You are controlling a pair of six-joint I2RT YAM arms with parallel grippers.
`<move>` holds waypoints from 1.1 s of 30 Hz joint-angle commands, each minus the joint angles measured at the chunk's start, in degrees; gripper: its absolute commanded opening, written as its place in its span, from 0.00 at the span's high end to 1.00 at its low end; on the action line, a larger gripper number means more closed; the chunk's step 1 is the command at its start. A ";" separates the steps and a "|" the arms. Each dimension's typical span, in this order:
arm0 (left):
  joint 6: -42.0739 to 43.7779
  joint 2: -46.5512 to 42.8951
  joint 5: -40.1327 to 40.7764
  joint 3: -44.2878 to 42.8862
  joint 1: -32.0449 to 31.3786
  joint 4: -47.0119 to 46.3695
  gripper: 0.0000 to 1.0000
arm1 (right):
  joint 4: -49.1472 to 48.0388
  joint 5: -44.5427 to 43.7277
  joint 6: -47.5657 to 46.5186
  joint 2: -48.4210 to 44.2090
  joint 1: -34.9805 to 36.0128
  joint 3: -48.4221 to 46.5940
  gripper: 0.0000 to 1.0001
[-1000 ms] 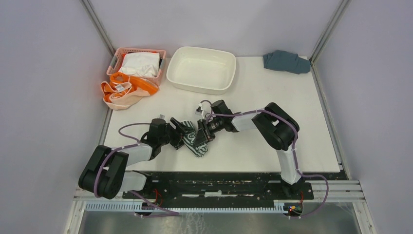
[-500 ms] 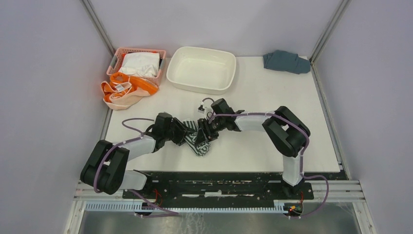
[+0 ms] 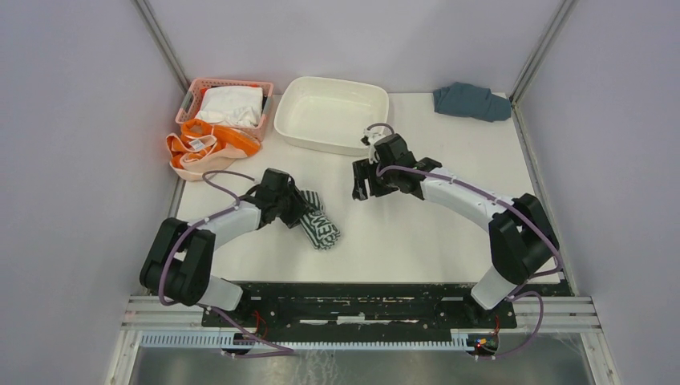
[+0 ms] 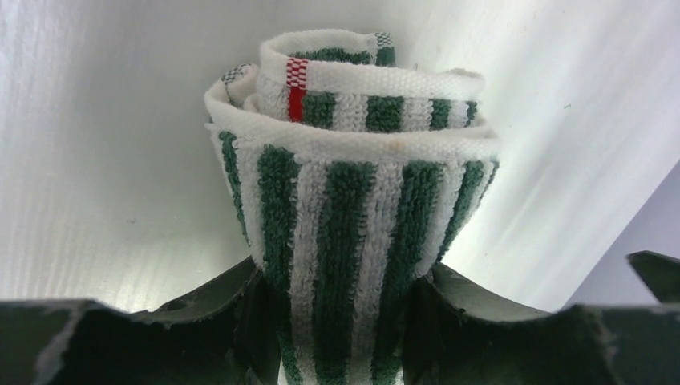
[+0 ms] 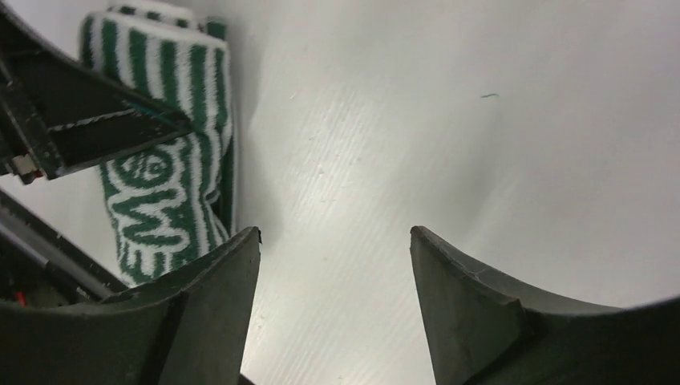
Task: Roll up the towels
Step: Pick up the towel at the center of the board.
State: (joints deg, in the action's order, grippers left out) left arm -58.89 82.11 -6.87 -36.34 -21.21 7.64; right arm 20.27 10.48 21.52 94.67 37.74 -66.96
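The green-and-white striped towel lies rolled up on the white table, near the front middle. My left gripper is shut on the middle of the roll; in the left wrist view the striped towel sits between both fingers. My right gripper is open and empty, above the table to the right of the roll; the striped towel shows at the left of its view. The orange towel lies crumpled at the back left, by the pink basket.
A pink basket holding a white cloth stands at the back left. A white tub stands at the back middle. A blue-grey cloth lies in the back right corner.
My right gripper has let go of the striped towel and pulled back up and to the right, open. My left gripper has closed on the roll and has shifted slightly towards the back.
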 commanded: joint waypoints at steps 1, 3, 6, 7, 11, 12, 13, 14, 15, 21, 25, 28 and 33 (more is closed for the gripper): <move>8.45 2.33 6.11 -2.98 1.32 7.34 0.55 | -0.65 -9.84 0.88 -4.41 -1.80 1.22 0.23; 9.95 2.88 5.50 -4.32 1.71 7.72 0.57 | -1.82 -9.75 1.58 -5.43 -2.41 2.70 0.22; 12.60 3.56 3.11 -6.63 2.93 7.82 0.61 | -1.95 -9.65 2.50 -5.87 -3.02 3.63 0.22; 13.64 3.69 2.20 -7.58 3.51 7.83 0.62 | -2.10 -9.95 2.94 -6.33 -3.21 4.19 0.22; 17.57 3.53 -3.34 -11.81 7.60 7.66 0.70 | -3.72 -10.48 4.00 -8.89 -4.01 6.79 0.21; 18.97 3.55 -4.68 -13.61 8.81 7.70 0.72 | -3.83 -10.29 4.01 -9.54 -4.10 7.29 0.21; 20.13 3.76 -5.21 -15.09 9.62 8.17 0.74 | -3.79 -10.11 3.86 -9.97 -4.25 7.68 0.21; 21.39 4.07 -5.51 -16.88 10.17 8.78 0.76 | -3.75 -9.83 3.65 -10.42 -4.38 8.00 0.21; 22.74 4.65 -5.81 -18.68 10.68 9.41 0.78 | -3.73 -9.52 3.31 -10.82 -4.47 8.34 0.21; 31.73 9.96 -11.55 -32.30 12.43 13.76 0.88 | -4.00 -8.29 2.72 -14.65 -4.50 10.80 0.21; 36.05 14.55 -13.49 -43.38 12.94 16.10 0.89 | -3.31 -7.43 1.65 -17.71 -4.48 12.26 0.21; 38.70 20.35 -15.43 -53.84 13.24 18.16 0.90 | -2.33 -7.23 0.39 -19.38 -4.44 13.15 0.21; 41.58 30.47 -14.83 -71.26 13.63 20.26 0.90 | -1.51 -7.15 -0.25 -21.35 -4.49 14.73 0.21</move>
State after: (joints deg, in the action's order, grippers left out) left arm -23.24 107.15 -19.66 -95.79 -8.25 27.11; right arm 19.00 2.96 22.63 75.96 33.36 -53.25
